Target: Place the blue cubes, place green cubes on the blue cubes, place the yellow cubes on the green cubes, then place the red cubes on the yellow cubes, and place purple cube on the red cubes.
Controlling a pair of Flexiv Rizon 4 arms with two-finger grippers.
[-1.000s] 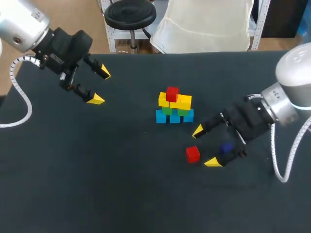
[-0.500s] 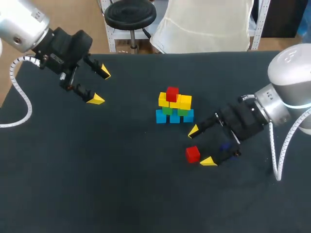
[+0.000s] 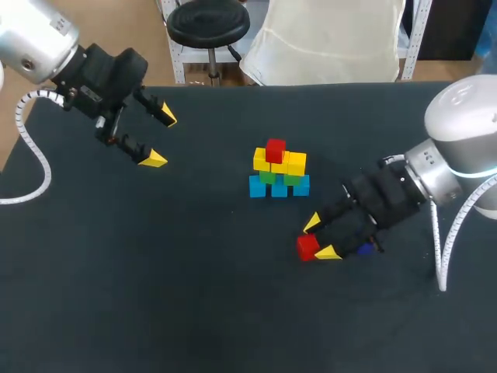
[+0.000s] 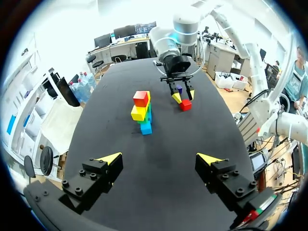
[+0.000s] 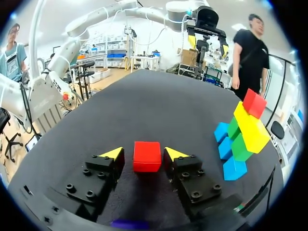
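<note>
Right gripper point(image 5: 139, 153) is spread open, and the loose red cube point(image 5: 147, 157) sits right between its tips on the table point(image 3: 155, 295), near the stack point(image 3: 278, 171). Purple cube point(image 3: 363, 249) lies under that gripper. Left gripper point(image 3: 158, 138) is open too, well off by the far left corner.

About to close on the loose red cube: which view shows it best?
Right wrist view: the red cube sits large between the open fingers of the right gripper. Head view shows it small beside the tips; left wrist view, tiny.
</note>
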